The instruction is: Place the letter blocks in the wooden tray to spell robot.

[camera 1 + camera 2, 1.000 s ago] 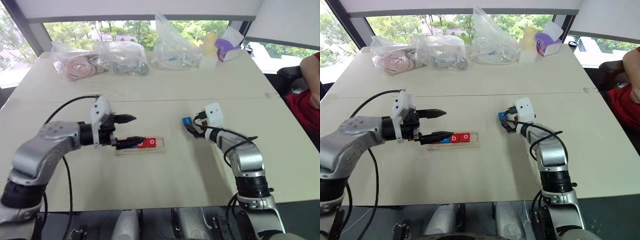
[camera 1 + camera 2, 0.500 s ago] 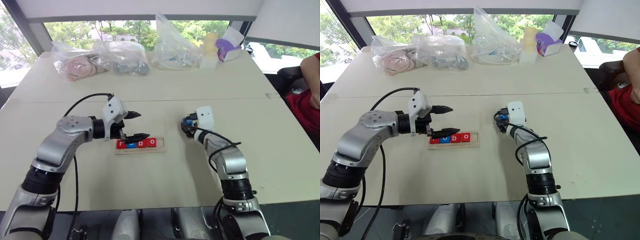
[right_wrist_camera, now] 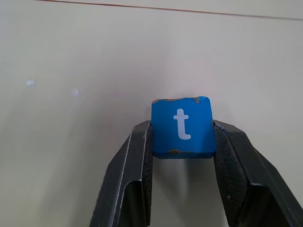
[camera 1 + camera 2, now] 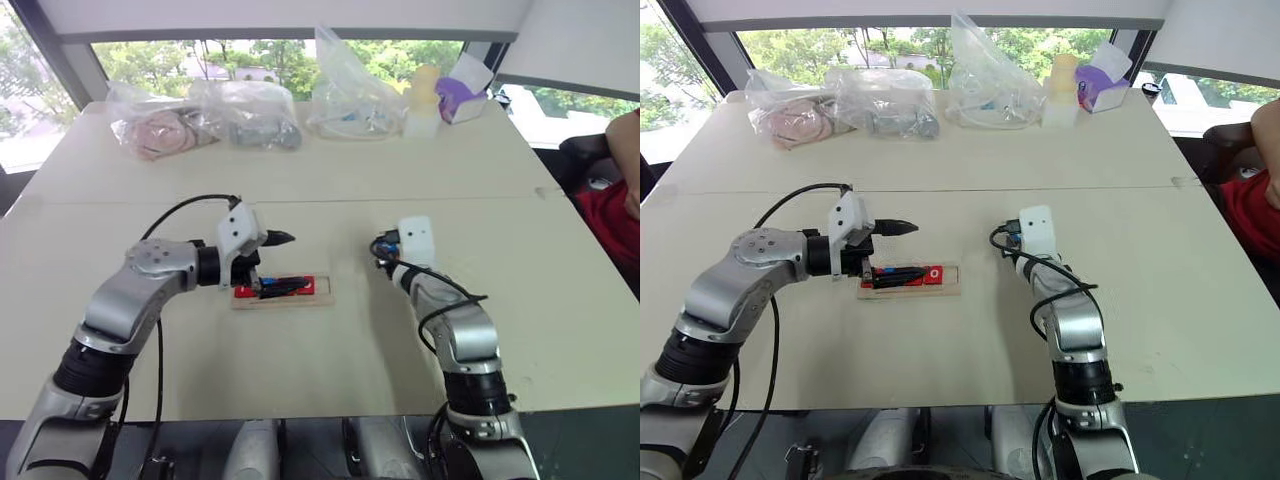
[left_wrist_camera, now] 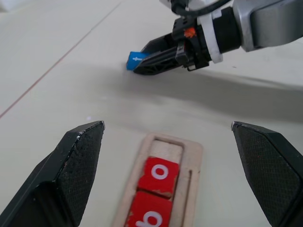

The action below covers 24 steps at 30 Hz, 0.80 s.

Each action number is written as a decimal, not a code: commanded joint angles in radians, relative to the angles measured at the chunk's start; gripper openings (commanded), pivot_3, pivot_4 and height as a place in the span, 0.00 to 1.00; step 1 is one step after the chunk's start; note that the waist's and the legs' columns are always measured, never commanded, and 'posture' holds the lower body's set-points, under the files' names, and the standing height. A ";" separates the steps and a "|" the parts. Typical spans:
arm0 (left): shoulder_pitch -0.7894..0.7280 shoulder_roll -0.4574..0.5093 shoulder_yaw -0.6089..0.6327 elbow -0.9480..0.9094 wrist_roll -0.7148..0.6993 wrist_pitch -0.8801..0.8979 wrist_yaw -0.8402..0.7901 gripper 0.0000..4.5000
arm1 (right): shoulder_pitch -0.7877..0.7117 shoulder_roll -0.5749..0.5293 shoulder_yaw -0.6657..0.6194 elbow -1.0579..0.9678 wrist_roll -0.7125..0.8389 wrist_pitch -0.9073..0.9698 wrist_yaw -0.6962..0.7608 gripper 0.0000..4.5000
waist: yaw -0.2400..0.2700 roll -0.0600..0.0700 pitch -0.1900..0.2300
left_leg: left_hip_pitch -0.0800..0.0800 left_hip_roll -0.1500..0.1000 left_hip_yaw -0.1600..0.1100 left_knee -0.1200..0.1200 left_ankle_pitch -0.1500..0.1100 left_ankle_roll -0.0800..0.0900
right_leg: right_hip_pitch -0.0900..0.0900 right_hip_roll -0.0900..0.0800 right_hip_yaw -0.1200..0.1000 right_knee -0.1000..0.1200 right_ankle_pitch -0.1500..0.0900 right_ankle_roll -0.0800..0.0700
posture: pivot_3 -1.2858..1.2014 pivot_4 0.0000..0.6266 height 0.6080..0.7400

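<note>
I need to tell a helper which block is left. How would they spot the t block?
On the table, right of the tray, find the right pincer. The t block sits between its fingers: blue, alone, while the tray's blocks sit in a row.

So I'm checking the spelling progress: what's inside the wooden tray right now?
In the wooden tray, the left wrist view shows a red b and a red o, with a bare slot end past the o. The tiles further back are cut off there and covered by the left gripper in the head views.
</note>
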 commanded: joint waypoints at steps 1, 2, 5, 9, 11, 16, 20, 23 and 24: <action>-0.044 -0.007 -0.012 0.011 0.014 -0.022 -0.022 1.00 | 0.025 0.034 -0.026 -0.154 0.010 0.119 -0.039 0.27 | -0.001 0.000 0.000 | 0.000 0.000 0.000 0.000 0.000 0.000 | 0.000 0.000 0.000 0.000 0.000 0.000 | 0.52 0.24 0.96; -0.051 -0.008 -0.013 0.019 0.015 -0.024 -0.028 1.00 | 0.031 0.040 -0.029 -0.177 0.008 0.142 -0.047 0.27 | -0.001 0.000 0.000 | 0.000 0.000 0.000 0.000 0.000 0.000 | 0.000 0.000 0.000 0.000 0.000 0.000 | 0.52 0.24 0.96; -0.072 -0.016 -0.025 0.060 0.027 -0.043 -0.051 1.00 | 0.056 0.072 -0.029 -0.234 0.003 0.214 -0.075 0.27 | -0.002 0.000 0.000 | 0.000 0.000 0.000 0.000 0.000 0.000 | 0.000 0.001 0.000 0.000 0.000 0.000 | 0.52 0.24 0.96; -0.097 -0.037 -0.039 0.102 0.040 -0.063 -0.072 1.00 | 0.082 0.122 -0.048 -0.242 0.015 0.266 -0.097 0.27 | -0.002 0.000 0.000 | 0.000 0.000 0.000 0.000 0.000 0.000 | 0.000 0.001 0.000 0.000 0.000 0.000 | 0.52 0.24 0.96; -0.104 -0.045 -0.041 0.114 0.046 -0.069 -0.079 1.00 | 0.089 0.146 -0.071 -0.228 0.028 0.281 -0.096 0.50 | -0.002 0.000 0.000 | 0.000 0.000 0.000 0.000 0.000 0.000 | 0.000 0.001 0.000 0.000 0.000 0.000 | 0.52 0.24 0.96; -0.105 -0.037 -0.037 0.123 0.049 -0.072 -0.103 1.00 | 0.074 0.101 -0.106 -0.222 0.067 0.283 -0.053 0.99 | 0.000 -0.001 -0.001 | 0.001 0.000 0.000 0.000 0.000 0.000 | 0.002 0.000 0.000 0.000 0.000 0.000 | 0.52 0.24 0.96; -0.065 0.076 -0.034 0.050 0.063 -0.063 -0.178 1.00 | 0.038 -0.169 -0.052 -0.233 0.074 0.037 0.143 0.99 | -0.003 0.000 0.000 | 0.000 -0.001 0.001 0.001 0.000 0.000 | 0.001 -0.001 0.000 -0.002 0.000 0.000 | 0.52 0.24 0.96; -0.033 0.141 0.029 -0.039 -0.045 0.022 -0.217 1.00 | 0.015 -0.343 -0.072 -0.148 0.171 -0.101 0.386 0.99 | -0.007 0.000 0.000 | 0.001 0.000 0.002 0.000 0.000 0.000 | 0.001 0.000 0.000 -0.003 -0.001 0.001 | 0.52 0.24 0.96; -0.025 0.153 0.049 -0.059 -0.075 0.047 -0.221 1.00 | 0.019 -0.415 -0.055 -0.110 0.174 -0.174 0.471 0.99 | -0.005 0.000 0.000 | 0.001 0.000 0.002 -0.001 0.000 0.000 | 0.001 0.000 0.000 -0.003 -0.001 0.001 | 0.52 0.24 0.96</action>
